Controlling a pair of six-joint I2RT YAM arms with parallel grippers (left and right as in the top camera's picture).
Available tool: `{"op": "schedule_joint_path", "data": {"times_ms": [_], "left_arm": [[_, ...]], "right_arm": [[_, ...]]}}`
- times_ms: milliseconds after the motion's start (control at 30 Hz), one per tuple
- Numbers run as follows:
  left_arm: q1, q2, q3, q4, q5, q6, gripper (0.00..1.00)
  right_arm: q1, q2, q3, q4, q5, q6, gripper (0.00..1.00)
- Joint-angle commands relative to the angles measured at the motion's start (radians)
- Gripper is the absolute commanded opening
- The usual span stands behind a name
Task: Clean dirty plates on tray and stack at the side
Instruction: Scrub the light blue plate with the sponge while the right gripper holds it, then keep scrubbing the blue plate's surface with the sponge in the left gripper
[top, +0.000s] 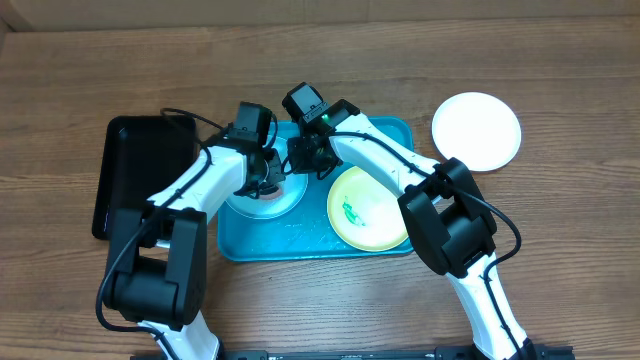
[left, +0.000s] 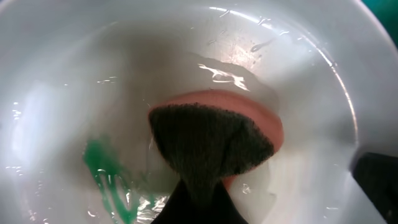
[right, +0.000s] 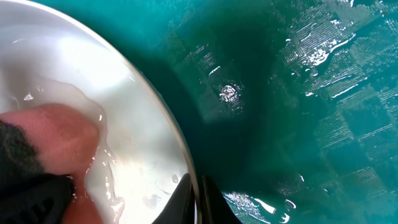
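The light cyan round plastic plate (top: 262, 208) lies in the left half of the turquoise-blue rectangular plastic tray (top: 300, 246), wet, with a teal-green smear (left: 109, 180) on its floor. A pink sponge with a dark scouring face (left: 211, 140) sits on the plate near the smear, pinched in the closed left gripper (top: 268, 180). The right gripper (right: 200, 202) is clamped on the plate's rim, towards the tray's middle. A yellow-green round plastic plate (top: 362, 225) fills the tray's right half. A white round plastic plate (top: 476, 131) rests off the tray's far right corner, and a black rectangular tray (top: 140, 170) lies along its left side.
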Motion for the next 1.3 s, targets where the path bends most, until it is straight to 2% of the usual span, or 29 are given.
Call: {"op": "schedule_joint_path", "data": {"times_ms": [0, 100, 233, 367, 433, 633, 833, 967, 1267], "left_arm": [[0.003, 0.018, -0.050, -0.040, -0.276, 0.023, 0.04], [0.003, 0.016, -0.049, -0.051, -0.361, 0.085, 0.04], [0.003, 0.016, -0.006, -0.076, -0.402, 0.180, 0.04], [0.003, 0.016, 0.064, -0.108, -0.383, 0.180, 0.04], [0.003, 0.016, 0.088, -0.097, -0.314, 0.180, 0.04], [0.003, 0.031, 0.080, 0.004, 0.039, 0.173, 0.04], [0.002, 0.118, 0.080, -0.014, 0.211, 0.144, 0.04], [0.009, 0.161, 0.080, -0.079, 0.138, 0.192, 0.04], [0.070, 0.156, 0.118, -0.220, -0.299, 0.188, 0.04]], "right_arm": [[0.005, 0.026, -0.037, -0.015, 0.059, 0.011, 0.04], [0.005, 0.026, -0.037, -0.015, 0.059, 0.012, 0.04], [0.005, 0.026, -0.037, -0.016, 0.059, 0.011, 0.04], [0.005, 0.026, -0.037, -0.016, 0.059, 0.011, 0.04], [0.005, 0.026, -0.037, -0.016, 0.059, 0.011, 0.04], [0.005, 0.026, -0.037, -0.015, 0.059, 0.012, 0.04], [0.005, 0.026, -0.037, -0.015, 0.059, 0.011, 0.04], [0.005, 0.026, -0.037, -0.016, 0.059, 0.011, 0.04], [0.005, 0.026, -0.037, -0.015, 0.070, 0.011, 0.04]]}}
